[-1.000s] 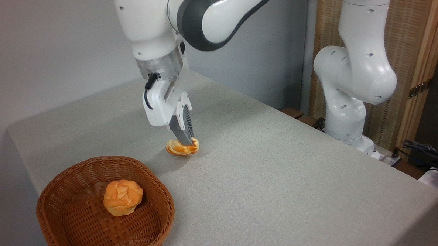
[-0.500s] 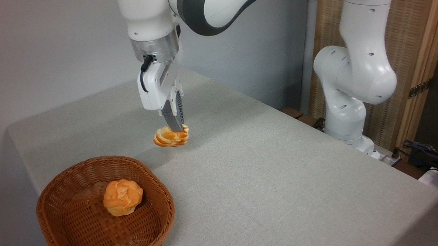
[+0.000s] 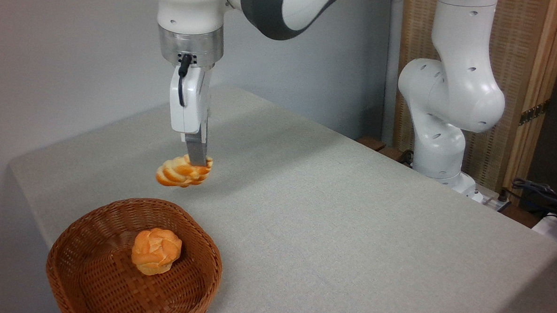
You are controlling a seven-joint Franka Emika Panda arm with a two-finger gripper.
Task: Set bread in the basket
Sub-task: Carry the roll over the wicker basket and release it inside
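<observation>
One bread (image 3: pixel 181 172), long axis running left-right, hangs clamped in the tool (image 3: pixel 196 161) above the table (image 3: pixel 351 216).

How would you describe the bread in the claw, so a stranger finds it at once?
Start at the brown wicker basket at the table's near left corner. Just beyond it, the claw holds the bread in the air. It is long, golden-orange and ridged, not round like the bun inside the basket.

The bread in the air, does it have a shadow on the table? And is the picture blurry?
In the camera view, the bread, held up by the gripper, casts only a faint, soft-edged dark patch on the table beneath and beside it; the lighting is even and diffuse, with no glare. The bread, the basket and its round bun all look reasonably sharp.
</observation>
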